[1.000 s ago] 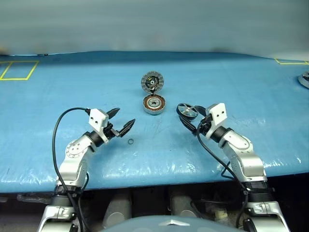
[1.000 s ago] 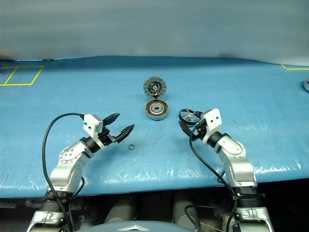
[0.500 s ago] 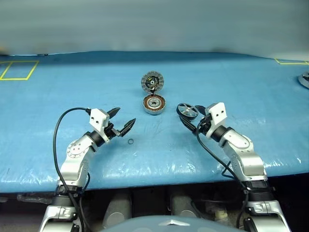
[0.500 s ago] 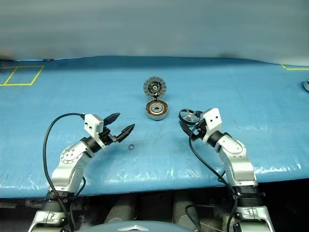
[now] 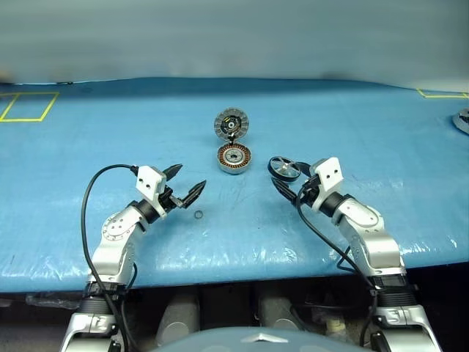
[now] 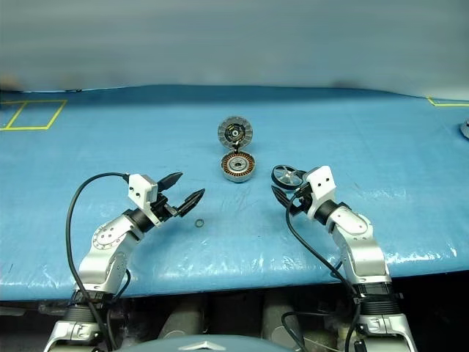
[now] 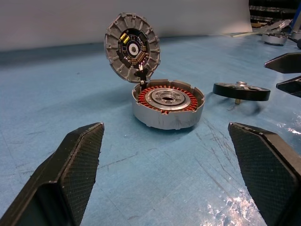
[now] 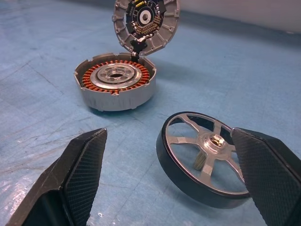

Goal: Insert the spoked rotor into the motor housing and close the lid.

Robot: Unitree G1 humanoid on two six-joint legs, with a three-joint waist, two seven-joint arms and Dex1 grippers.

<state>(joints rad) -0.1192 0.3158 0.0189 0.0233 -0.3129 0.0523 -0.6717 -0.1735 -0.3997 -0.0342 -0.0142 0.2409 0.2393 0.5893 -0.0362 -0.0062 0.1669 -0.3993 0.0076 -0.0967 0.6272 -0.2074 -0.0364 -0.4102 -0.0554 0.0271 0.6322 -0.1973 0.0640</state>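
The motor housing sits mid-table, copper windings around a silver hub. Its lid stands hinged up behind it, dark inner face toward me. The spoked rotor lies just right of the housing, tilted on its hub. My right gripper is open just right of and nearer than the rotor, which sits between its fingers in the right wrist view; I cannot tell whether they touch. My left gripper is open with nothing in it, left of and nearer than the housing, pointing at it.
A tiny black O-ring lies on the blue table cover just in front of the left gripper. A silvery part sits at the far right edge. Yellow tape squares mark the back corners. The table's front edge runs below both arms.
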